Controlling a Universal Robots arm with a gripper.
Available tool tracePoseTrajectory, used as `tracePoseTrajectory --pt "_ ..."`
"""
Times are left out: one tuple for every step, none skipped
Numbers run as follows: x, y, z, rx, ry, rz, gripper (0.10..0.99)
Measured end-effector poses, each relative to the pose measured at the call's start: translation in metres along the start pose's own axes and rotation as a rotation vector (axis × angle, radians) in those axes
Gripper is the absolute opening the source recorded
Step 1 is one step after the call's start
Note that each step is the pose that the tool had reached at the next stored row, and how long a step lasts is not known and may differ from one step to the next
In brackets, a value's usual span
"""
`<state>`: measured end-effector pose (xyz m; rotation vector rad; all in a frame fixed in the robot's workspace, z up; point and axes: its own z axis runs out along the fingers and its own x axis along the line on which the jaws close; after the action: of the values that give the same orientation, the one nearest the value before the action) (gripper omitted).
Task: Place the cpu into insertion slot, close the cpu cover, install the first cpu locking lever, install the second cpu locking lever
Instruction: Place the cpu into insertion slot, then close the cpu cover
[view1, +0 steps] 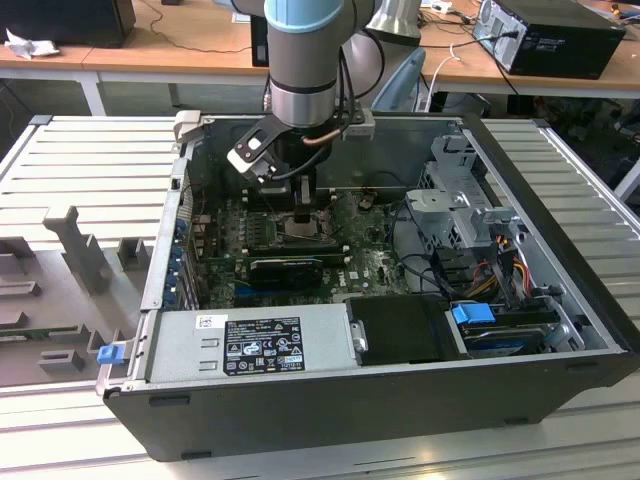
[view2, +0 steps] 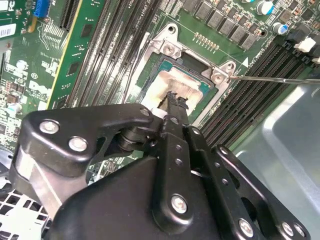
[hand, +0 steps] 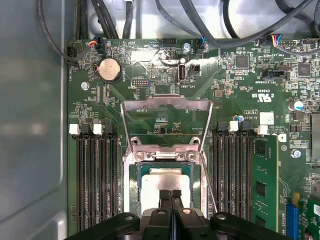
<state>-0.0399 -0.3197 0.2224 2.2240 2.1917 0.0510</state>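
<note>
Cpu, dull silver, seated in insertion slot, cpu cover raised, fingers clenched above

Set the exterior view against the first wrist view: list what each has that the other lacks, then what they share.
Exterior view, not the first wrist view: the arm, the power supply and the drive cage. First wrist view, not the exterior view: the coin battery and the cpu cover, raised open off the insertion slot. Shared: the green motherboard and the gripper, shut, above the cpu lying in the slot.
</note>
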Motion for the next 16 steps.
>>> tracePoseTrajectory --pt "0.0 0.0 -0.0009 0.0 0.0 0.0 0.106" --pt "0.0 0.0001 -0.0016 0.0 0.0 0.0 0.106" --pt "0.0 0.0001 -0.0024 0.0 -0.0003 0.0 0.106" --pt "0.0 0.0001 -0.003 0.0 -0.0007 0.0 0.106" --pt "0.0001 0.0002 -0.0038 0.0 -0.0018 0.0 0.106" --pt "0.0001 0.0002 -0.0044 0.0 -0.0024 0.0 0.106" --pt "0.0001 0.0002 -0.0051 0.0 -0.0028 0.0 0.106" --pt "0.0001 0.0002 -0.0058 0.0 -0.0029 0.0 0.106" --pt "0.0001 0.0003 -0.0065 0.0 -0.003 0.0 0.106" --pt "0.0001 0.0003 -0.0078 0.0 -0.0033 0.0 0.106" --pt "0.0001 0.0003 -0.0088 0.0 -0.0039 0.0 0.106" --pt "0.0001 0.0004 -0.0099 0.0 -0.0051 0.0 0.106" --pt "0.0002 0.0005 -0.0099 0.0 -0.005 0.0 0.106" --pt "0.0001 0.0013 -0.0099 0.0 -0.005 0.0 0.106" --pt "-0.0001 0.002 -0.0099 0.001 -0.0051 0.0 0.106" --pt "-0.0004 0.0027 -0.0099 0.001 -0.0052 0.0 0.106"
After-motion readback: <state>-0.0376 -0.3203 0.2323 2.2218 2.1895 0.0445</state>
